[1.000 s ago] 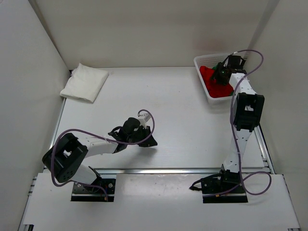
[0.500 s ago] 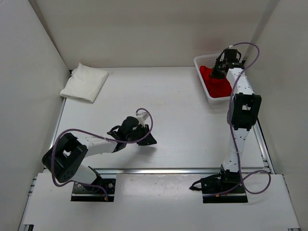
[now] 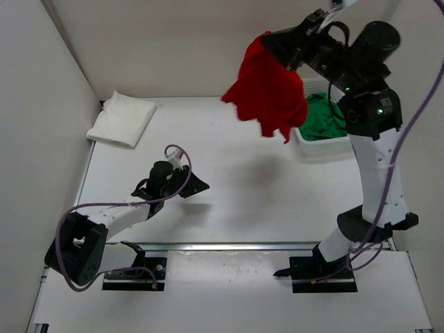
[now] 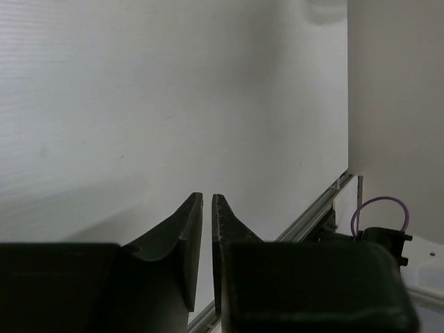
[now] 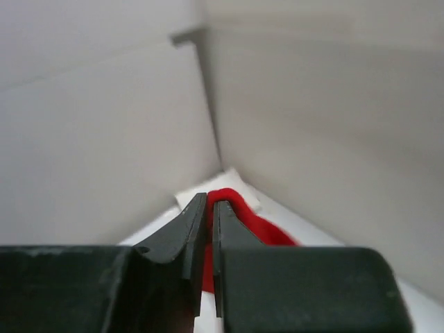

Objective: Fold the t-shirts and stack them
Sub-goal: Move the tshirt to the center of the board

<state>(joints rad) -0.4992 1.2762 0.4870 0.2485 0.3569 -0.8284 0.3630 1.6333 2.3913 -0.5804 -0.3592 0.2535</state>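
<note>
Red t-shirt (image 3: 267, 87) hangs from right tool (image 3: 267, 36) | clamped on it | left tool (image 4: 207, 208) nearly together, empty

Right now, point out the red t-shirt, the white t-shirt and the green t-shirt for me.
red t-shirt (image 3: 269, 91), top external view, middle of the hanging cloth.
white t-shirt (image 3: 123, 118), top external view, centre of the folded bundle.
green t-shirt (image 3: 323, 119), top external view, crumpled cloth showing in the basket.
</note>
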